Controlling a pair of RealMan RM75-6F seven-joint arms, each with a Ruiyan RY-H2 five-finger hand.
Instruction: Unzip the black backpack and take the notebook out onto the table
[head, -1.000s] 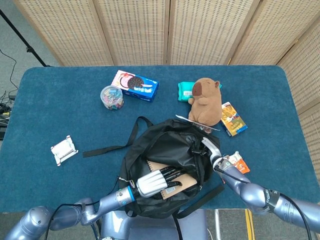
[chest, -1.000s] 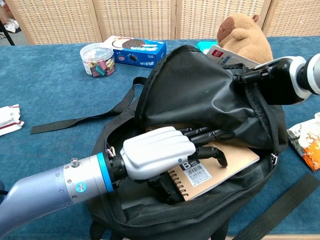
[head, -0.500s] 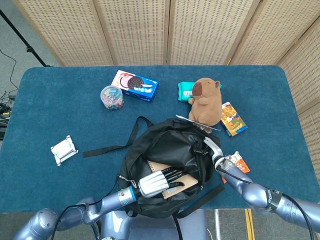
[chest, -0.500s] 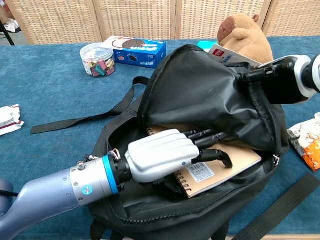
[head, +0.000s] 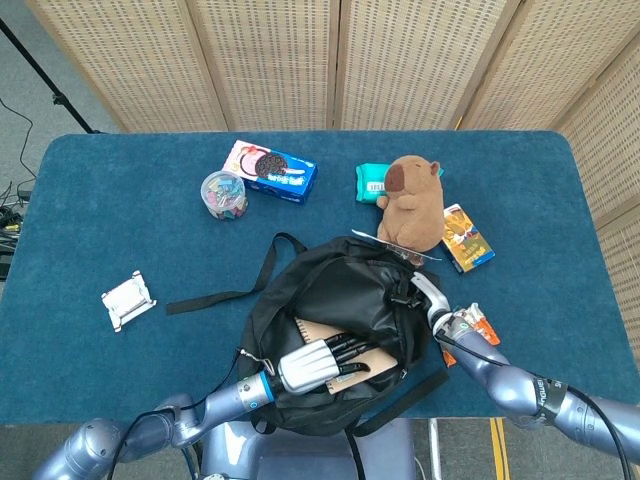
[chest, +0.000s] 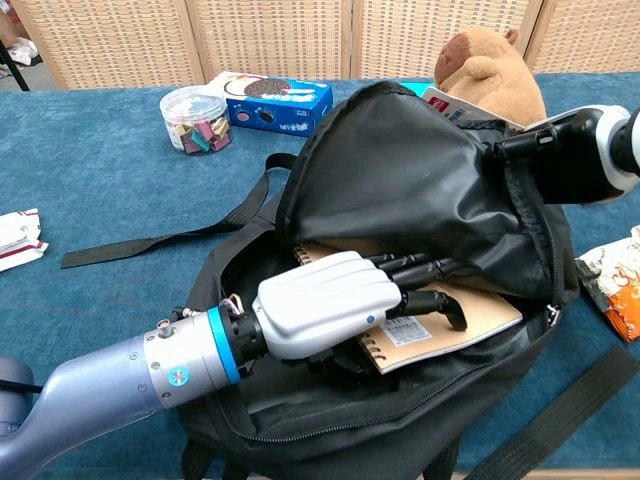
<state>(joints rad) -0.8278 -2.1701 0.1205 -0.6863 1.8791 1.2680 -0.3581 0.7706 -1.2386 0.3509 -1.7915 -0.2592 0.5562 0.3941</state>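
Observation:
The black backpack (head: 340, 290) (chest: 420, 180) lies unzipped at the table's near edge, its mouth gaping toward me. A tan spiral notebook (head: 378, 360) (chest: 460, 325) lies inside, partly under the raised flap. My left hand (head: 310, 365) (chest: 325, 305) is inside the opening. Its fingers (chest: 415, 267) stretch over the cover and under the flap, and its thumb is below the palm. Whether it grips the notebook is hidden. My right hand (head: 428, 298) (chest: 565, 160) holds the flap's upper right edge up.
A capybara plush (head: 412, 203) sits just behind the bag, over a white card (chest: 450, 108). A cookie box (head: 270, 170), clip jar (head: 223, 193) and teal pack (head: 370, 182) stand farther back. An orange packet (head: 475, 325) lies right of the bag, a white packet (head: 128, 300) far left.
My left hand has slid a little deeper and to the right in the bag, and the notebook shifted with it. My right hand has pulled the flap slightly higher.

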